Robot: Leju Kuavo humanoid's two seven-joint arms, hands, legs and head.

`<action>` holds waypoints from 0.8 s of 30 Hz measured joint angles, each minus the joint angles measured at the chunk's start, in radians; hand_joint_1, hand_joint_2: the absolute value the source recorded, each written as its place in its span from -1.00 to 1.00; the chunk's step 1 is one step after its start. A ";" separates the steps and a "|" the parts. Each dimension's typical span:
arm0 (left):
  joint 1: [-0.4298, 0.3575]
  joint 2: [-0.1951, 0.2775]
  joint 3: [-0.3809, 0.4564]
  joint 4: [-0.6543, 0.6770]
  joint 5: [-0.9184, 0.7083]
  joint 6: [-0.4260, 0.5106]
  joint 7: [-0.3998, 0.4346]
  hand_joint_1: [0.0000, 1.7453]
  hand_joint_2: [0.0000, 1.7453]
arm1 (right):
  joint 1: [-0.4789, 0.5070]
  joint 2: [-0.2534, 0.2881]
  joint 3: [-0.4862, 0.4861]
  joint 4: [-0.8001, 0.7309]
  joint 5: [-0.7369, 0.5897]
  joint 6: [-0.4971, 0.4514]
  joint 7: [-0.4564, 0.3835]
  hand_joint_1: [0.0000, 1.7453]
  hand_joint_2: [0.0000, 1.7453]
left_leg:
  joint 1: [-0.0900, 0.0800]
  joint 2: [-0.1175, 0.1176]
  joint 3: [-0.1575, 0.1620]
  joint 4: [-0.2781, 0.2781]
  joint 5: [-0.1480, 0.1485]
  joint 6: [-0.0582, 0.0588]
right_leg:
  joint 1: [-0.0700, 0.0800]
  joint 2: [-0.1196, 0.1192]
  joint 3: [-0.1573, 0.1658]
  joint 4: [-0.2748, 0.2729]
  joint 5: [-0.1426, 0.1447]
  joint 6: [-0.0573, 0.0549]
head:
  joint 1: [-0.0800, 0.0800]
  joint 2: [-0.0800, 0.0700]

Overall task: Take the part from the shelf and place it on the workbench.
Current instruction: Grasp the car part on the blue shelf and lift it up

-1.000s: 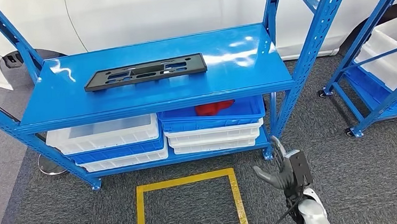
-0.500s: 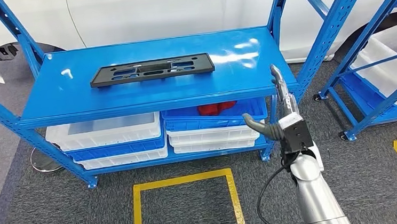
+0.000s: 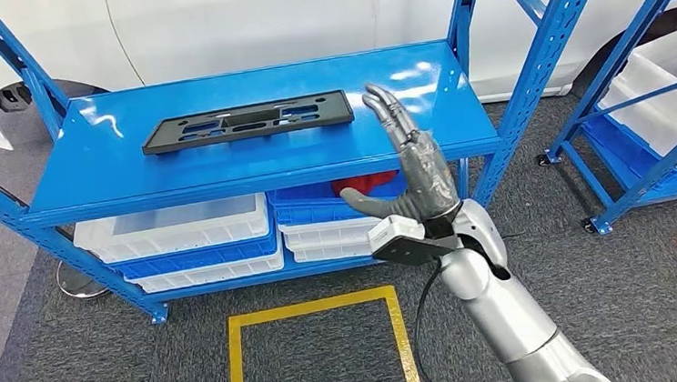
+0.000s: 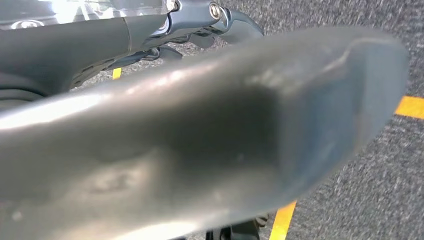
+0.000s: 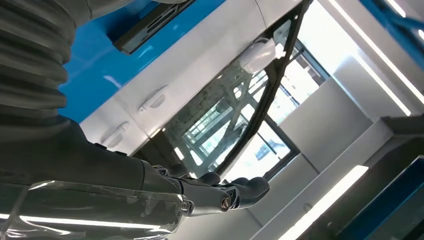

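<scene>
Part (image 3: 248, 121): a flat black plate with cut-out slots, which you see lying flat on the top deck of the blue shelf (image 3: 115, 186), toward the rear-left of the deck, long side running along the shelf. Nothing touches it.

Right robot hand (image 3: 410, 162): raised in front of the shelf's right half, fingers stretched out and close together, thumb spread to the side, grasping nothing. Its fingertips sit just beside the part's right end in the head view, apart from it. In the right wrist view you see the same right robot hand (image 5: 150, 185) with extended dark fingers, the black part (image 5: 150, 22) on the blue deck, and the white car (image 5: 165, 85) beyond.

Left robot hand (image 4: 200, 145): a blurred grey mass close to the lens over grey carpet (image 4: 380, 200) with yellow tape (image 4: 411, 106); you cannot tell whether it is released or clenched.

Lower deck: stacked white and blue bins (image 3: 184, 244); a red object (image 3: 373, 185) lies in the blue bin (image 3: 318, 209) on the right.
</scene>
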 joint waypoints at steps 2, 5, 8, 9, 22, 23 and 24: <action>0.000 0.004 -0.003 0.003 0.003 0.005 0.001 -1.00 -1.00 | -0.009 0.008 0.046 0.024 0.043 -0.020 0.017 -1.00 1.00 | 0.006 0.000 -0.052 0.102 -0.029 -0.008 | 0.000 0.000 0.000 0.000 -0.001 0.000 | 0.000 0.000; -0.001 0.012 -0.009 0.006 0.004 0.009 0.001 -1.00 -1.00 | -0.023 0.027 0.110 0.069 0.103 -0.050 0.044 -1.00 1.00 | 0.015 0.000 -0.004 -0.017 0.059 -0.012 | -0.002 0.003 0.006 0.001 -0.005 0.005 | 0.000 0.000; -0.004 0.019 -0.012 0.006 0.004 0.009 0.001 -1.00 -1.00 | -0.036 0.046 0.150 0.104 0.146 -0.072 0.066 -1.00 1.00 | 0.013 -0.004 0.065 -0.174 0.116 -0.003 | 0.001 0.004 0.007 0.003 -0.007 0.021 | 0.001 0.000; -0.004 0.020 -0.013 0.006 0.004 0.009 0.001 -1.00 -1.00 | -0.040 0.053 0.160 0.117 0.155 -0.077 0.072 -1.00 1.00 | 0.009 -0.006 0.067 -0.181 0.113 0.003 | 0.002 0.004 0.005 0.003 -0.006 0.027 | 0.001 0.000; -0.009 0.029 -0.026 0.014 -0.004 0.001 -0.009 -1.00 -1.00 | -0.096 0.152 0.256 0.345 0.233 -0.132 0.136 -1.00 1.00 | -0.012 -0.006 0.079 -0.189 0.109 0.046 | 0.012 -0.001 -0.031 0.064 -0.010 0.012 | 0.000 0.000; -0.009 0.030 -0.029 0.014 -0.006 -0.001 -0.010 -1.00 -1.00 | -0.104 0.159 0.255 0.359 0.235 -0.136 0.139 -1.00 1.00 | -0.012 -0.005 0.079 -0.188 0.107 0.042 | 0.015 -0.002 -0.013 0.025 -0.002 0.007 | 0.000 0.000; -0.010 0.030 -0.033 0.014 -0.009 -0.002 -0.012 -1.00 -1.00 | -0.111 0.165 0.253 0.374 0.236 -0.142 0.140 -1.00 1.00 | -0.011 -0.004 0.078 -0.187 0.105 0.037 | 0.019 -0.003 -0.007 0.009 -0.004 0.005 | -0.001 0.000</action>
